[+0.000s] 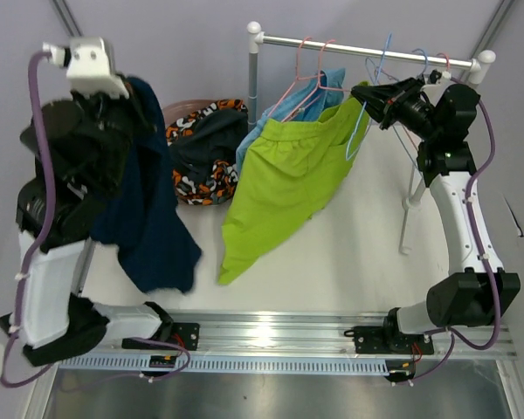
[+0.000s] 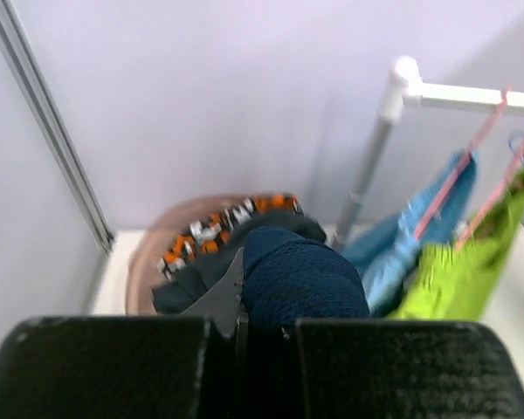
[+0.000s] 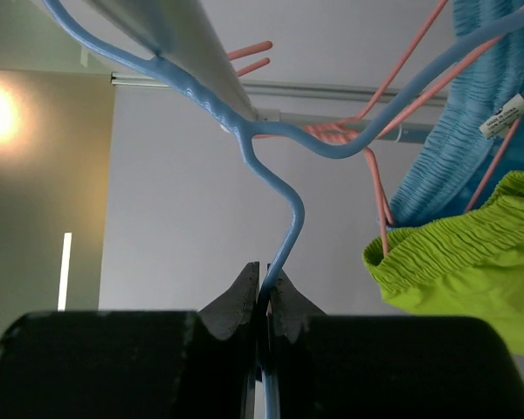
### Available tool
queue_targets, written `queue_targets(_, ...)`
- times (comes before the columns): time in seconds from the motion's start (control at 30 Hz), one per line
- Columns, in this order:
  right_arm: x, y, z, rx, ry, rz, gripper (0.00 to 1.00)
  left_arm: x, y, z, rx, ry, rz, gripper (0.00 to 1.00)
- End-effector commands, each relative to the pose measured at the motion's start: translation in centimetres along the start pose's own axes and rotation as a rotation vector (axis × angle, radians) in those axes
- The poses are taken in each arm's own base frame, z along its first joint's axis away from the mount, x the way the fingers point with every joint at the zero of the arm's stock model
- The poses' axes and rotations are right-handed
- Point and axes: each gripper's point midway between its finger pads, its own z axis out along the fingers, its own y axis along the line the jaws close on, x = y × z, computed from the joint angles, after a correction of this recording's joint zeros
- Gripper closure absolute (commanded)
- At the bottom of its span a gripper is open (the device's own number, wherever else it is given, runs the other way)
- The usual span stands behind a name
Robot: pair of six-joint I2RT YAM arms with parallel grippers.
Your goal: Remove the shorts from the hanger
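My left gripper (image 1: 131, 92) is raised at the left and shut on dark navy shorts (image 1: 148, 218), which hang down from it; they bulge between its jaws in the left wrist view (image 2: 301, 279). Lime green shorts (image 1: 284, 179) and light blue shorts (image 1: 319, 87) hang on pink hangers (image 1: 301, 78) from the white rail (image 1: 367, 51). My right gripper (image 1: 362, 94) is shut on a bare blue hanger (image 3: 279, 218) by the rail. The blotch-patterned shorts (image 1: 196, 188) and other dark shorts (image 1: 201, 144) lie in a pink basin (image 1: 185, 112).
The rail stands on a white post (image 1: 253, 74) at the back middle and legs (image 1: 410, 205) at the right. A grey wall is behind. The metal table edge (image 1: 271, 336) runs along the front.
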Motion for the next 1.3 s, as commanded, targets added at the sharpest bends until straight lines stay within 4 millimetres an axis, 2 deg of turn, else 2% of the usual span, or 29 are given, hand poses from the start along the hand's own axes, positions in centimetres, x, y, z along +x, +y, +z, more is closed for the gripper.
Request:
queue_targets(0.0,0.5,0.5,-0.1,-0.042,0.04,-0.061,1.0,-2.9,-0.3,4.4,0.0,-0.058,0.08,1.0)
queue_targets(0.03,0.5,0.1,-0.1,-0.038,0.04,-0.057,1.0,-1.9,-1.3,7.0,0.007,-0.029,0.102,1.0)
queue_targets(0.07,0.6,0.0,-0.2,-0.039,0.04,-0.061,1.0,-4.7,0.9,7.1,-0.044,-0.099,0.048,1.0)
queue_targets(0.13,0.8,-1.1,-0.3,-0.025,0.046,-0.047,1.0,-5.7,1.7,8.5,-0.06,-0.13,0.014,1.0)
queue_targets(0.17,1.0,-1.1,-0.6,-0.029,0.049,-0.047,1.0,-5.7,2.6,10.3,-0.097,-0.147,0.001,1.0)
queue_targets(0.27,1.5,-2.6,-1.0,-0.01,0.058,-0.041,1.0,-6.7,3.0,13.1,-0.105,-0.224,0.02,1.0)
queue_targets(0.37,2.1,-4.1,-1.6,0.018,0.069,-0.041,1.0,-6.4,3.4,16.4,-0.106,-0.261,0.039,1.0)
queue_targets(0.4,1.3,-4.4,-2.2,0.023,0.045,-0.053,1.0,-4.3,3.3,19.0,-0.111,-0.223,0.047,1.0)
queue_targets(0.47,1.4,-5.5,-2.6,0.04,0.05,-0.04,1.0,-1.6,3.5,21.9,-0.09,-0.173,0.005,1.0)
queue_targets(0.5,1.6,-5.6,-2.8,0.041,0.047,-0.045,1.0,1.4,3.3,24.2,-0.08,-0.111,0.009,1.0)
queue_targets(0.53,1.5,-5.9,-2.9,0.046,0.044,-0.043,1.0,3.5,3.1,25.4,-0.075,-0.066,-0.016,1.0)
queue_targets(0.6,1.7,-6.4,-3.0,0.058,0.045,-0.043,1.0,9.4,3.3,27.9,-0.107,0.057,-0.011,1.0)
queue_targets(0.63,1.8,-6.6,-3.1,0.064,0.05,-0.041,1.0,13.5,3.6,28.8,-0.13,0.145,-0.006,1.0)
queue_targets(0.7,1.8,-6.6,-3.2,0.068,0.053,-0.041,1.0,17.2,4.4,29.2,-0.18,0.23,-0.009,0.9)
queue_targets(0.73,1.9,-6.6,-3.2,0.071,0.052,-0.042,0.98,19.8,4.5,29.5,-0.191,0.286,-0.027,0.67)
queue_targets(0.77,2.0,-6.3,-3.3,0.069,0.053,-0.049,0.96,21.3,4.9,29.0,-0.201,0.342,-0.032,0.5)
queue_targets(0.8,2.0,-6.2,-3.4,0.069,0.049,-0.052,0.91,22.2,4.6,28.8,-0.175,0.375,-0.044,0.4)
queue_targets(0.83,2.1,-6.1,-3.5,0.073,0.048,-0.059,0.75,22.4,4.4,28.3,-0.166,0.392,-0.056,0.22)
queue_targets(0.9,2.2,-5.6,-3.8,0.07,0.039,-0.07,0.5,24.1,4.2,27.1,-0.154,0.442,-0.061,0.07)
queue_targets(0.93,2.3,-5.5,-3.9,0.075,0.036,-0.067,0.32,21.2,3.9,26.0,-0.133,0.381,-0.084,0.01)
queue_targets(0.97,2.5,-5.0,-4.2,0.07,0.033,-0.081,0.25,20.2,3.8,25.2,-0.124,0.36,-0.092,0.01)
queue_targets(1.0,2.5,-4.7,-4.3,0.065,0.019,-0.097,0.19,22.2,3.9,24.2,-0.125,0.404,-0.083,0.01)
queue_targets(1.03,2.6,-5.0,-4.6,0.097,0.012,-0.077,0.12,21.2,3.8,23.3,-0.12,0.385,-0.086,0.01)
queue_targets(1.07,2.9,-4.7,-5.0,0.098,0.006,-0.101,0.09,18.4,3.8,21.7,-0.11,0.327,-0.098,0.01)
queue_targets(1.1,2.8,-4.5,-5.2,0.104,-0.013,-0.113,0.07,19.7,4.0,20.6,-0.111,0.358,-0.09,0.01)
queue_targets(1.13,3.0,-4.6,-5.5,0.122,-0.02,-0.11,0.05,18.9,4.0,19.7,-0.102,0.34,-0.09,0.01)
queue_targets(1.17,3.0,-4.2,-6.0,0.122,-0.041,-0.143,0.05,17.5,4.1,17.8,-0.093,0.311,-0.095,0.01)
queue_targets(1.23,3.2,-4.2,-6.8,0.169,-0.067,-0.164,0.03,18.2,4.1,16.0,-0.075,0.321,-0.081,0.01)
queue_targets(1.27,3.1,-4.3,-7.1,0.193,-0.084,-0.184,0.03,17.7,4.2,15.1,-0.071,0.305,-0.079,0.01)
